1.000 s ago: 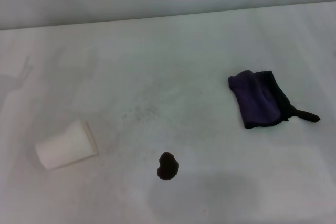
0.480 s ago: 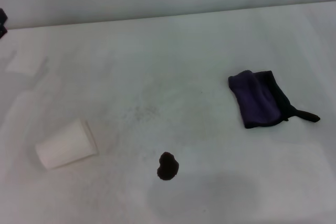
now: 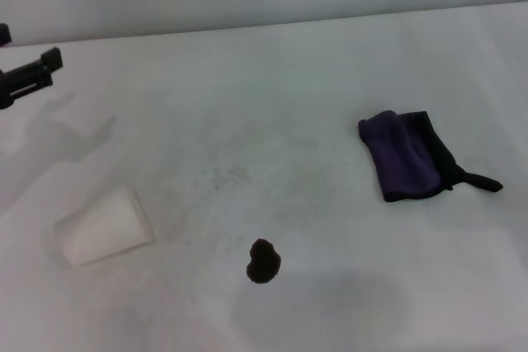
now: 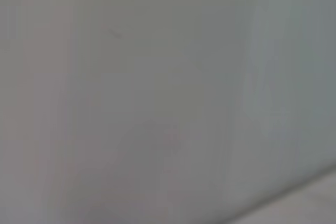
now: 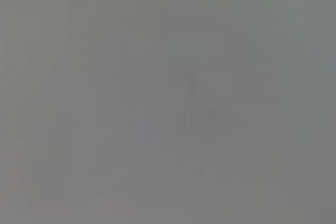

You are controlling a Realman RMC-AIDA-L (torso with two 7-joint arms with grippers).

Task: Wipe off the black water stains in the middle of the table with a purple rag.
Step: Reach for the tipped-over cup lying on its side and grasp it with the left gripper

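Nothing of the wiping is showing as done yet. Nearest the robot, the black water stain (image 3: pixel 263 260) is sitting whole on the white tabletop (image 3: pixel 272 88), a small dark lobed blob with a crisp edge and no smear trailing from it. It serves as the landmark here.

To the left of the stain and slightly farther back, a white paper cup (image 3: pixel 103 227) is lying on its side, well apart from the stain.

Farther back and off to the right of the stain, the purple rag (image 3: pixel 406 157) is lying folded and flat, its black edging and thin tail pointing away from the stain. Nothing is touching it, so it is waiting to be picked up.

Farthest from the stain, up at the left border of the head view, the left gripper (image 3: pixel 29 78) is hovering above the tabletop, far from both the stain and the rag. Only part of it is showing, but it is wide open. The right gripper is not appearing in any view, and both wrist views are showing only blank grey, save for a strip of tabletop at the lower right of the left one.

Judging from this, the whole job is remaining: reaching the rag, grasping it, carrying it to the stain and rubbing.
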